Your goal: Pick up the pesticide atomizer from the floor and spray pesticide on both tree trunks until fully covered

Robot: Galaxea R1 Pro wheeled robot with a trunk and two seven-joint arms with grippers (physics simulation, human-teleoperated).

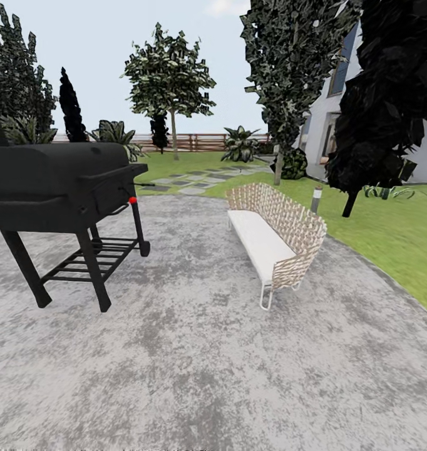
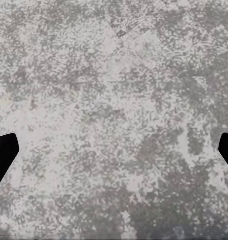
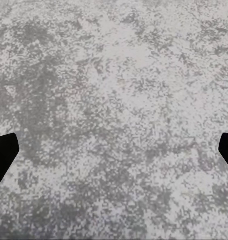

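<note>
We stand on a mottled grey patio (image 1: 195, 369) in the garden.
A black grill (image 1: 57, 188) and wicker bench (image 1: 273, 228) ahead, lawn (image 1: 389, 232) beyond; both jaws gape wide, empty, over paving.

Looking straight down on mottled grey paving (image 3: 114, 100), speckled pale and dark, with darker blotches toward one upper corner and along the lower part. Two black fingertips (image 3: 2, 155) of the right end effector (image 3: 114, 152) poking in at opposite edges of the picture, one at each side, set wide apart with bare paving between them. Nothing gripped between them. Fingertips hanging above the ground; contact with it not apparent. Surface flat and grainy throughout, with no seams or edges to be made out.
</note>
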